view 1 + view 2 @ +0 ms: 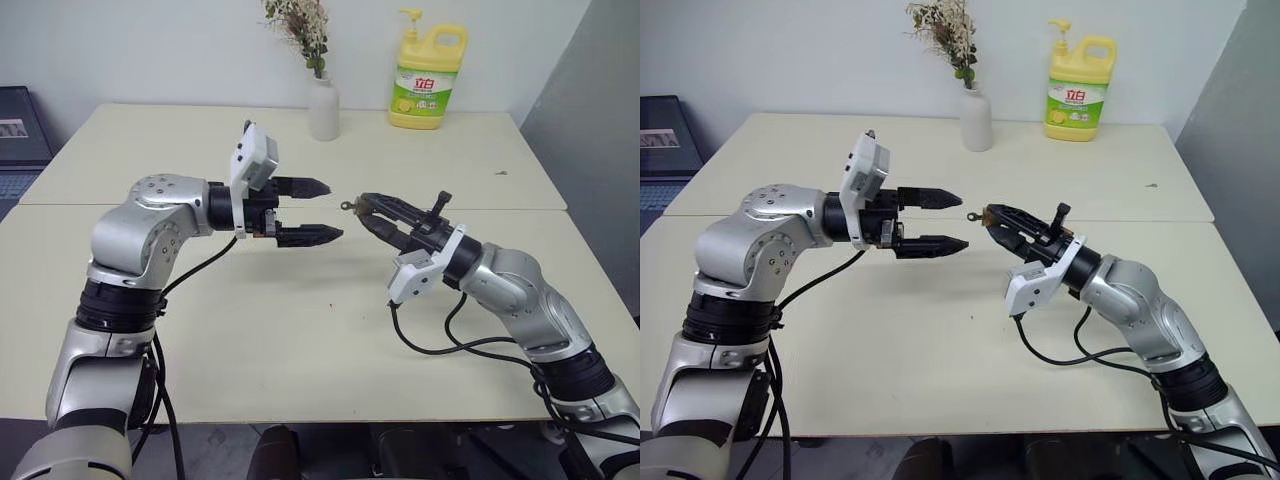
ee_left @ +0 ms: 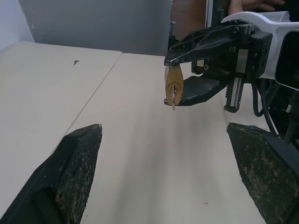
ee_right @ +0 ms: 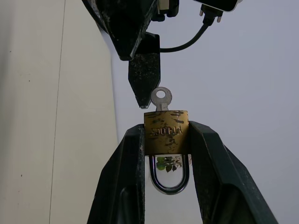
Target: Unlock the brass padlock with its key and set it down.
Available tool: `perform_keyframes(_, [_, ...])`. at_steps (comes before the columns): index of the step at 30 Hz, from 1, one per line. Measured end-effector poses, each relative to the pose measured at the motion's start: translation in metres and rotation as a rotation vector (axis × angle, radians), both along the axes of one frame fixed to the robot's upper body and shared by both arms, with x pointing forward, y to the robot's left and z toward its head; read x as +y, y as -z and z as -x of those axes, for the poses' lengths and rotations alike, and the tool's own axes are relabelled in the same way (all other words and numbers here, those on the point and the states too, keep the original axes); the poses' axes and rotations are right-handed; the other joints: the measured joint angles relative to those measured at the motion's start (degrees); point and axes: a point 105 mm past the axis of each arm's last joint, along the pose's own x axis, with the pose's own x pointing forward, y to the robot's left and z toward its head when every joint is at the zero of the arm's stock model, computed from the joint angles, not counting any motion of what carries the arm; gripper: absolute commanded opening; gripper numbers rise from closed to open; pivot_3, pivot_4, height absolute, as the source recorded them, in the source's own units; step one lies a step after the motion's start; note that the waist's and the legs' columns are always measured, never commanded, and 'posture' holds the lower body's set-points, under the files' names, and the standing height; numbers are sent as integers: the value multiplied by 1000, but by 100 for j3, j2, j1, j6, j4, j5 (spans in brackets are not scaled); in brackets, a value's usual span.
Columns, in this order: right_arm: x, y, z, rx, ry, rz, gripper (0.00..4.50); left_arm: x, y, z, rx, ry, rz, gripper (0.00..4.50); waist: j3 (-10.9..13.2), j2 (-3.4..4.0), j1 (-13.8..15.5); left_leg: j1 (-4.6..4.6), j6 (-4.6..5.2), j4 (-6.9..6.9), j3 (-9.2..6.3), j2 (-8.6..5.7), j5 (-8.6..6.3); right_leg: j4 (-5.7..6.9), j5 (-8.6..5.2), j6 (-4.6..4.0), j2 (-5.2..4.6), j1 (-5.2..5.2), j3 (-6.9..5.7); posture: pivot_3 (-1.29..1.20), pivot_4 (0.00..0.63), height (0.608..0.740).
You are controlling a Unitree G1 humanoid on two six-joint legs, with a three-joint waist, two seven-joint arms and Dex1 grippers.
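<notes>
padlock (image 3: 166,132) pinched by right end effector (image 3: 166,140) | key (image 3: 161,99) end toward wide-open left end effector (image 1: 308,211)

Right hand (image 2: 174,77) pinches the brass padlock (image 2: 174,87), key (image 2: 173,99) inserted

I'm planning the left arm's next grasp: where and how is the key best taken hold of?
Grip the key by its flat round head, the part projecting from the brass padlock that the right gripper clamps. Bring the open left gripper straight at that end, one finger on each flat face; the shank sits inside the lock.
</notes>
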Motion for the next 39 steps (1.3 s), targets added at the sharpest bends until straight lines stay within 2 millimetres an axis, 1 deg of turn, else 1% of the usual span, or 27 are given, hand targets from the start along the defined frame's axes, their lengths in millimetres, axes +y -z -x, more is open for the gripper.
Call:
perform_keyframes(5, [1, 1, 0, 12, -2, 7, 933, 1, 0, -4, -9, 6, -9, 4500, 0, 0, 7, 0, 0, 2, -2, -1, 0, 4, 0, 0, 0, 0, -1, 0, 150, 740])
perform_keyframes(9, [1, 2, 0, 16, -2, 8, 933, -3, 0, -7, 10, 22, 8, 4500, 0, 0, 11, 0, 0, 3, -4, -2, 0, 7, 0, 0, 0, 0, -2, 0, 150, 740])
perform_keyframes(14, [2, 3, 0, 23, -4, 17, 933, -9, -7, -8, 26, 48, 27, 4500, 0, 0, 5, 2, 0, 3, -5, -3, 0, 12, 0, 0, 0, 0, -2, 0, 150, 740])
perform_keyframes(20, [4, 3, 0, 33, -7, 2, 933, -9, -3, -9, 41, 57, 21, 4500, 0, 0, -1, 2, 0, 3, -7, -3, 0, 17, -1, -1, 0, 0, -3, 0, 150, 740])
perform_keyframes(21, [4, 3, 0, 36, -8, 0, 933, -10, -3, -9, 43, 59, 23, 4088, 0, 0, 2, 2, 0, 4, -7, -4, 0, 18, 0, -1, 0, 0, -2, 0, 150, 740])
perform_keyframes(22, [4, 3, 0, 36, -8, -1, 933, -11, -2, -9, 46, 62, 26, 3896, 0, 0, 3, 2, 0, 4, -8, -4, 0, 18, -1, -1, 0, 0, -3, 0, 150, 740])
perform_keyframes(23, [4, 3, 0, 37, -9, -1, 933, -12, -2, -9, 51, 67, 29, 3599, 0, 0, 4, 2, 0, 4, -8, -4, 0, 18, -1, -1, 0, 0, -2, 0, 150, 740])
perform_keyframes(34, [3, 3, -1, 47, -2, 6, 933, -18, 2, -8, 75, 101, 45, 133, 0, 0, 4, 2, -1, 5, -11, -5, 1, 22, -1, -1, 0, 0, -4, 0, 150, 740])
perform_keyframes(39, [2, 3, -2, 52, -3, 0, 933, -18, 1, -8, 77, 101, 45, 103, 0, 0, 1, 3, 0, 5, -13, -5, 1, 24, -1, -2, 0, 0, -5, 0, 150, 740])
